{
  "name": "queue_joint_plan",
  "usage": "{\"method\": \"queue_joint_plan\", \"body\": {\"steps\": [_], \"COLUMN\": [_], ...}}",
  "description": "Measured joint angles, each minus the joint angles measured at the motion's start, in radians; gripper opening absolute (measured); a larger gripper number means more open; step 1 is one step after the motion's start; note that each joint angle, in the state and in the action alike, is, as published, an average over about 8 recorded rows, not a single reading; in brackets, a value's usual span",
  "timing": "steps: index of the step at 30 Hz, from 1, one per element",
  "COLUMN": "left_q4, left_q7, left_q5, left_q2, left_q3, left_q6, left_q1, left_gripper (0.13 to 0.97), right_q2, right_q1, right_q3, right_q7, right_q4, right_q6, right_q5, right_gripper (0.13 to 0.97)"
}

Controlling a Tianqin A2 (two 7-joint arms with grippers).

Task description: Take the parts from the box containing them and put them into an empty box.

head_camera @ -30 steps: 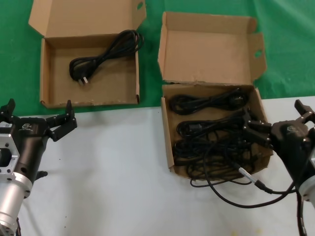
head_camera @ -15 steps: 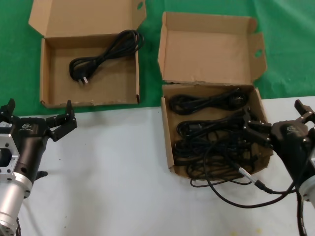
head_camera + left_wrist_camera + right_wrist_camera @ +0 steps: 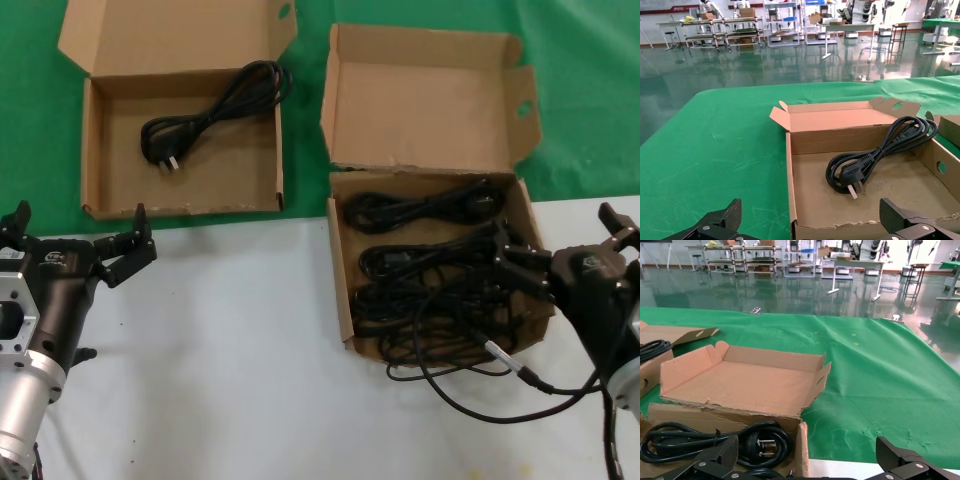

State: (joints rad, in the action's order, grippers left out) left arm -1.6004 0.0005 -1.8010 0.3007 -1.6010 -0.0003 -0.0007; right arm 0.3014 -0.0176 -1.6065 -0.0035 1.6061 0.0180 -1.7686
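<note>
From my head camera, my right gripper [image 3: 520, 262] hangs spread wide over the right rim of the winged box [image 3: 345, 300]. The cords [image 3: 420, 270] lie just to its left, long axes running across the box, so my right arm is clearly nearer. My left gripper [image 3: 75, 245] waits agape, grasping nothing, below the flat-lidded box [image 3: 92, 160].

Left wrist: that box already holds one cord [image 3: 875, 156].

Right wrist: fingers [image 3: 715, 452] splayed above a coiled bundle [image 3: 715, 439], lid [image 3: 740, 382] beyond.
</note>
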Motion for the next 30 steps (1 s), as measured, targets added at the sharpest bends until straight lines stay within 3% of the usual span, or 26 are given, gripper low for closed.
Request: {"method": "queue_joint_plan", "body": {"steps": [30], "left_q4": [0.0], "left_q7": [0.0], "left_q5": [0.0], "left_q2": [0.0], "left_q3": [0.0], "left_q6": [0.0], "left_q1": [0.0], "left_gripper": [0.966], "right_q2": [0.0], "right_q1": [0.0], "right_q3": [0.0], "right_q7": [0.0], "right_q4": [0.0], "right_q6": [0.0], "right_q5": [0.0], "right_gripper": [0.966]}}
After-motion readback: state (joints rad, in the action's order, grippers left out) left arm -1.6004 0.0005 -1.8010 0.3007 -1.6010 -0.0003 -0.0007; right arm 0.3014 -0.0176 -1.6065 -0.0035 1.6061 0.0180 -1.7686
